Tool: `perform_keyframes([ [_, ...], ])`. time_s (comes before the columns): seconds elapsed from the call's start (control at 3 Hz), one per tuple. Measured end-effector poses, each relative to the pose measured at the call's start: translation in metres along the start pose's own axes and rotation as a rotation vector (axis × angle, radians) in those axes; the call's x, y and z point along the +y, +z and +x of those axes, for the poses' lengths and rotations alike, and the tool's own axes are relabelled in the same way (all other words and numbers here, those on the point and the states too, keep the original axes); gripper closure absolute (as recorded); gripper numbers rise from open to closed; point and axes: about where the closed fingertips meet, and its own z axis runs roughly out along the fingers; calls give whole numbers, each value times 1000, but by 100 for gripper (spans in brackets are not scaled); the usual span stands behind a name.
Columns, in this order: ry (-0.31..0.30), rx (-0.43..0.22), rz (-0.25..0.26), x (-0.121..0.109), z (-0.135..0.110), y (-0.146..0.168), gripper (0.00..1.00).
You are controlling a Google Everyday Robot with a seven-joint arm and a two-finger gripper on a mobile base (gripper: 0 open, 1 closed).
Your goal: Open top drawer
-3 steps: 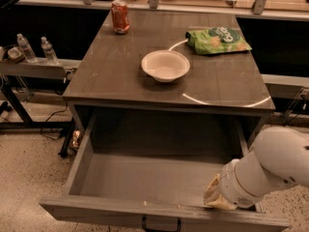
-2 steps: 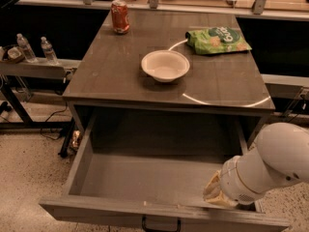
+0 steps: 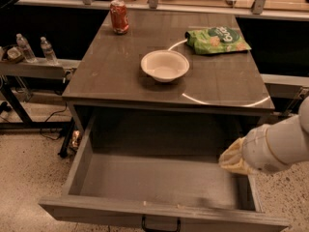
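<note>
The top drawer (image 3: 120, 211) is a wide, deep grey box pulled far out from under the grey table (image 3: 217, 86). Its inside (image 3: 159, 178) holds nothing. A small dark pull handle (image 3: 161, 224) sits at the centre of its front panel, at the bottom edge of the view. My white arm comes in from the right. Its gripper (image 3: 234, 159) end, with yellowish padding, is over the drawer's right side wall, above the back right part of the box and apart from the handle.
On the table top stand a white bowl (image 3: 164, 65), a red soda can (image 3: 119, 16) at the back left and a green snack bag (image 3: 217, 39) at the back right. Two water bottles (image 3: 36, 47) stand on a low shelf to the left. The floor is speckled.
My arm has lifted up and to the right, away from the drawer's front right corner. The drawer stays open and has not moved.
</note>
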Motion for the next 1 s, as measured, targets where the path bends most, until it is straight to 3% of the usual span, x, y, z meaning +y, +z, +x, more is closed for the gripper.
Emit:
perform_keyframes([
  [0.33,0,7,189,-50,9,-71,100],
  [0.67,-15,45,370,-86,19,-144,100],
  [1.0,-26,61,505,-106,22,-204,100],
])
